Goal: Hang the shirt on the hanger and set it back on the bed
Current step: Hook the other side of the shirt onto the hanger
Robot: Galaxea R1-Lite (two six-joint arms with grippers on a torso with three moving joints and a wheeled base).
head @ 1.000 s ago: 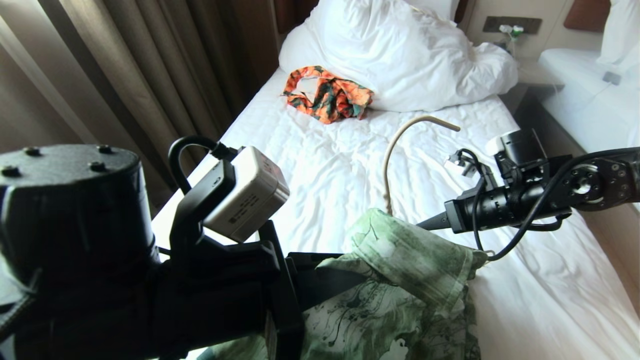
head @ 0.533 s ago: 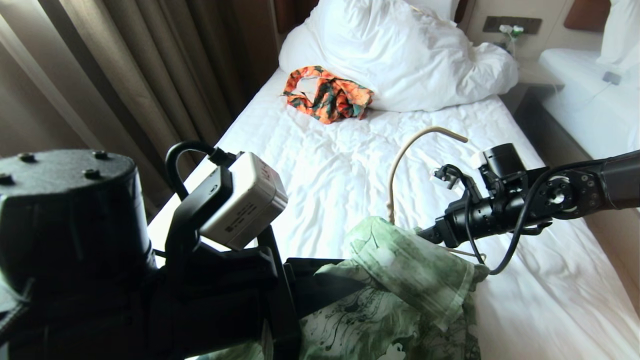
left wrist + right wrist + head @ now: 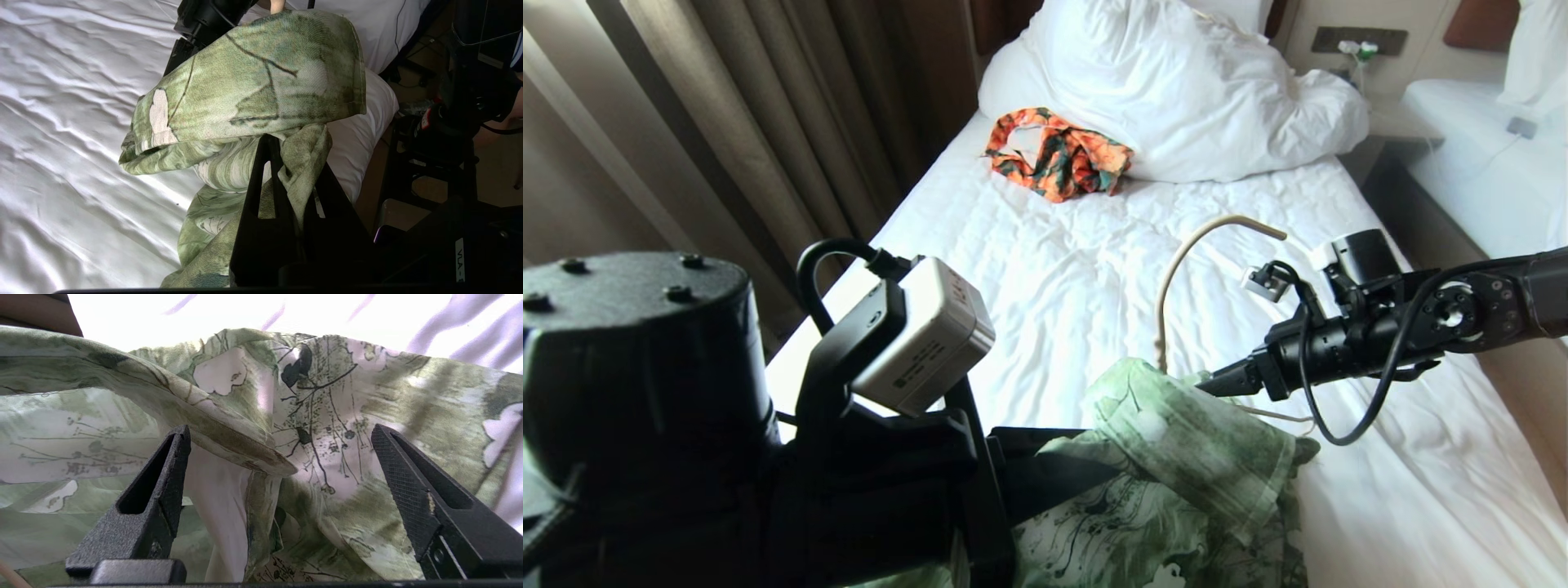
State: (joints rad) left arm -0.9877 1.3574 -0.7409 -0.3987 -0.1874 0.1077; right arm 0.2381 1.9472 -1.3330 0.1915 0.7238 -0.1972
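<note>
The light green flowered shirt [image 3: 1176, 457] hangs bunched over the near part of the bed [image 3: 1045, 278]. My left gripper [image 3: 292, 159] is shut on a fold of the shirt [image 3: 253, 94] and holds it above the sheet. The cream hanger [image 3: 1176, 269] sticks up out of the shirt, hook curving to the right; its lower part is hidden in the cloth. My right gripper [image 3: 1217, 382] reaches in from the right to the shirt's top edge. In the right wrist view the right gripper [image 3: 282, 435] is open, with the shirt's collar [image 3: 229, 437] in front of its wide-apart fingers.
An orange and dark green garment [image 3: 1058, 155] lies further up the bed by the bunched white duvet [image 3: 1176, 90]. Curtains [image 3: 727, 122] hang along the left side. A second bed [image 3: 1486, 155] stands across the aisle on the right.
My right gripper has opened wide and its arm has sunk a little. The hanger's hook has dropped lower and shifted right. The left gripper still grips the shirt.
</note>
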